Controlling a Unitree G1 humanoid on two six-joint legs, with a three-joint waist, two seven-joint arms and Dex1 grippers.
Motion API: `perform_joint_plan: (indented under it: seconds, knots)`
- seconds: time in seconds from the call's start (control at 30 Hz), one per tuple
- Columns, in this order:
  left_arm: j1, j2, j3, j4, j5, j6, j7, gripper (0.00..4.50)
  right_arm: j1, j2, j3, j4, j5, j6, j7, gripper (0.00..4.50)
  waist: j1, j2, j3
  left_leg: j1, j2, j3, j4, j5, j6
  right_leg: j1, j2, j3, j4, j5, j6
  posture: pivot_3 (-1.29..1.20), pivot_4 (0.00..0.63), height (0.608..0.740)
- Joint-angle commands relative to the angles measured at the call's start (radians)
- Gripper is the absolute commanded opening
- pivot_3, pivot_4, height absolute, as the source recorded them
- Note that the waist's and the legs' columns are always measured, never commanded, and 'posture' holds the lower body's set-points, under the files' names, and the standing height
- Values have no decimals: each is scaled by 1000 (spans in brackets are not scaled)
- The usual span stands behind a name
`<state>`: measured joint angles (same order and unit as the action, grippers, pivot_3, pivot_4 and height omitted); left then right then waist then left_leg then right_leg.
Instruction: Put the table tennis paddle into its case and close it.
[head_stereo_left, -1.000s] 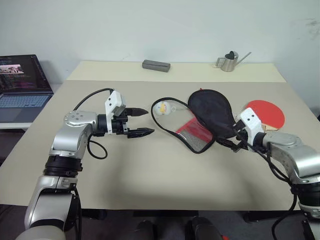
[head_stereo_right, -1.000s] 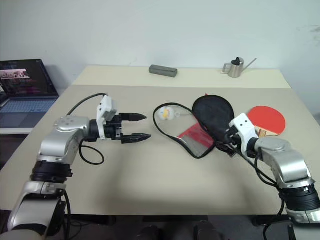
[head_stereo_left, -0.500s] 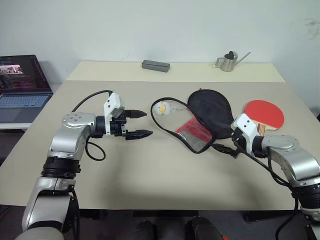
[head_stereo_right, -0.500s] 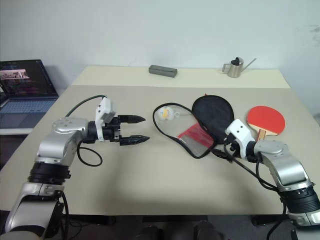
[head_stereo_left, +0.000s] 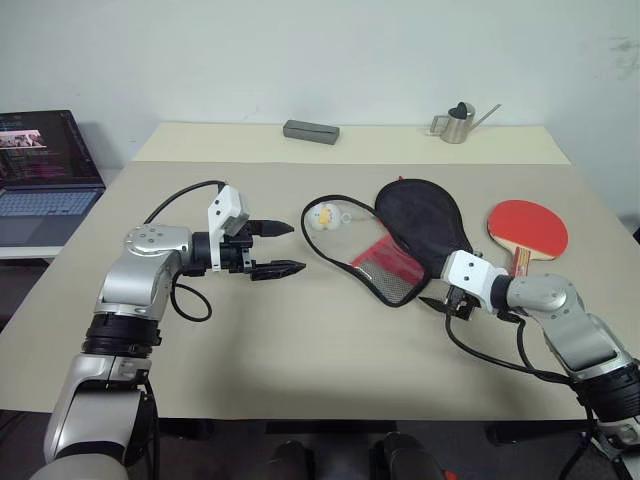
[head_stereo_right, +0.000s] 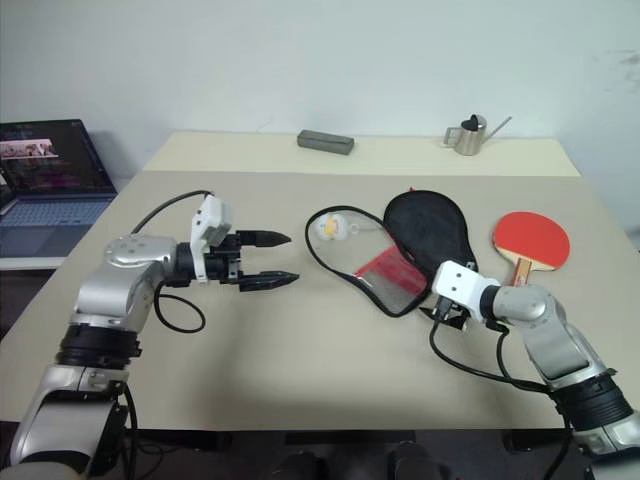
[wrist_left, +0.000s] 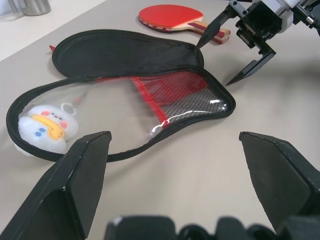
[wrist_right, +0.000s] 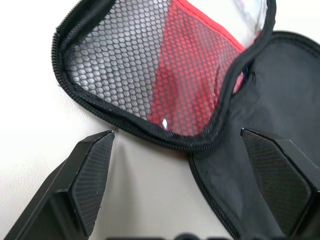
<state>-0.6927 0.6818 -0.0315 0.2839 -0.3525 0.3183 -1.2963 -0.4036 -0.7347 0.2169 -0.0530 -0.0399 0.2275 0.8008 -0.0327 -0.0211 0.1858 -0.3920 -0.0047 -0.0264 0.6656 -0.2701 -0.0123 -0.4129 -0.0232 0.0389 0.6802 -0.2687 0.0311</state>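
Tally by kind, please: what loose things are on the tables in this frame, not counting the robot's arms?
Table tennis paddle: 1
Case, lying unzipped and spread open, with a small plush charm: 1
Metal watering can: 1
Grey rectangular block: 1
Laptop, on the side table: 1
Total: 5

1 paddle (head_stereo_left: 528, 223), 1 case (head_stereo_left: 418, 225), 1 grey block, 1 laptop (head_stereo_left: 45, 175), 1 watering can (head_stereo_left: 457, 123)

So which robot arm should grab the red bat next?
Probably the right one. Its open claw sits at the near end of the unzipped red-and-black soft case, with the round red wooden-handled paddle just beyond. The left claw hangs open farther away.
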Motion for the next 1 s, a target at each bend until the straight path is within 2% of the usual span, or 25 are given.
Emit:
perform_joint_plan:
  seconds: [0.03,0.37,0.47,0.63,0.73,0.83,1.0]
  knots:
    - [-14,11,26,-21,-8,-15,1,4500,-37,35,-1,-22,-10,-13,-10,4436,0,0,0,0,0,0,0,0,0,0,0,0,0,0,0,0,150,740]
    - [-12,9,25,-21,-7,-16,3,4500,-119,142,62,1,-63,-8,3,4436,1,0,0,0,0,0,1,0,0,0,0,0,0,0,0,0,150,740]
    - [-9,9,27,-26,-9,-14,6,4500,-116,129,34,2,-42,-17,20,4436,1,0,0,0,0,0,1,0,0,0,0,0,0,0,0,0,150,740]
    - [-2,14,29,-35,-11,-10,7,4500,-87,111,-61,-81,126,33,119,4436,1,0,0,0,0,-1,1,0,0,0,0,-1,0,0,0,0,150,740]
    - [-1,14,28,-37,-13,-9,5,4500,-65,80,-81,-96,165,37,165,4436,2,0,0,0,0,-1,1,0,0,0,0,0,0,0,0,0,150,740]
    - [-5,11,22,-32,-12,-13,-1,4500,-35,21,-71,-83,151,-20,217,4436,2,0,0,0,0,-1,1,0,0,0,0,-1,0,0,0,0,150,740]
    - [-21,2,16,-18,-7,-18,-4,4500,-43,-23,-24,21,22,-205,183,4436,0,0,0,0,0,0,1,0,0,0,0,-1,1,0,0,0,150,740]
